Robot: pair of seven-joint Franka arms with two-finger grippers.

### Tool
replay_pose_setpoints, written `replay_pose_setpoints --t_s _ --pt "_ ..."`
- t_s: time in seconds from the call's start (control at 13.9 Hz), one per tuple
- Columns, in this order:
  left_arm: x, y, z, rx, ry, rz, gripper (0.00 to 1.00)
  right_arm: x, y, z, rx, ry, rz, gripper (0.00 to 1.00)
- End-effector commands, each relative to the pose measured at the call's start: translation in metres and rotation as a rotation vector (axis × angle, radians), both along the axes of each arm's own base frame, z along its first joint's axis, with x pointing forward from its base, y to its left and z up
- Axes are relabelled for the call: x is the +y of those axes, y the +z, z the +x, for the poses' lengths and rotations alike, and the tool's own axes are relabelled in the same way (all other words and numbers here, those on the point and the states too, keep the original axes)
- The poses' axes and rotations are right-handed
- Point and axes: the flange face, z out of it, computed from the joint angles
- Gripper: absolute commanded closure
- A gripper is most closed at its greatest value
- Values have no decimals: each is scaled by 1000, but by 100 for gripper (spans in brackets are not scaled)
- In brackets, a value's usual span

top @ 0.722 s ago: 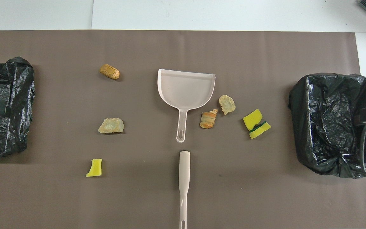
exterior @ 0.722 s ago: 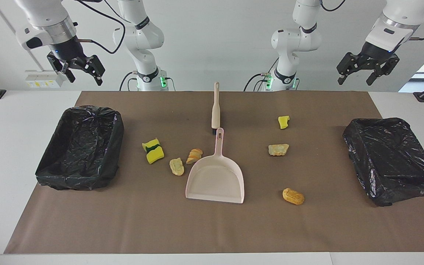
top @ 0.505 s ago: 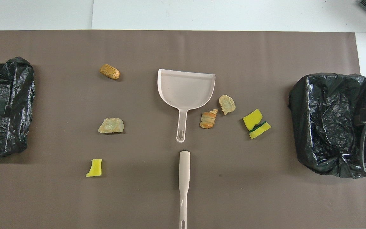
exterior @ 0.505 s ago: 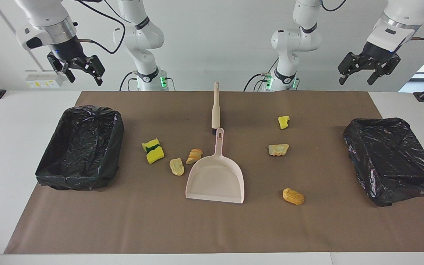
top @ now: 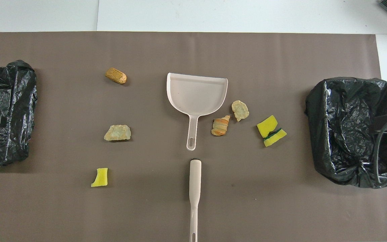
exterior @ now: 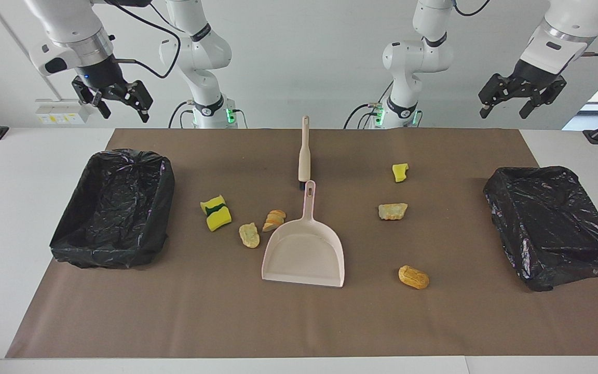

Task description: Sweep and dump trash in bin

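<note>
Several trash scraps lie on the brown mat. A green-backed yellow sponge, a tan chunk and an orange bread-like chunk lie beside the pinkish-beige dustpan, toward the right arm's end. A small yellow sponge, a pale tan chunk and an orange-brown chunk lie toward the left arm's end. My right gripper and left gripper hang open and empty, high above the table's ends.
A beige brush lies in line with the dustpan's handle, nearer to the robots. A bin lined with a black bag stands at the right arm's end, another at the left arm's end.
Both raised grippers have shifted a little in the air. Nothing on the table has moved.
</note>
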Motion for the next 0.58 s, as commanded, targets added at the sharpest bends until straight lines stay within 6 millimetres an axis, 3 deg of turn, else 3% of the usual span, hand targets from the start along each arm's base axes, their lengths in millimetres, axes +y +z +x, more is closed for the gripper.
replay_pose_setpoints --t_s 0.0,0.51 --pt "-2 1 -7 6 -13 20 0 -5 -2 -2 -18 55 -1 0" --pt "4 1 -7 11 3 20 0 0 -1 2 -42 97 1 0"
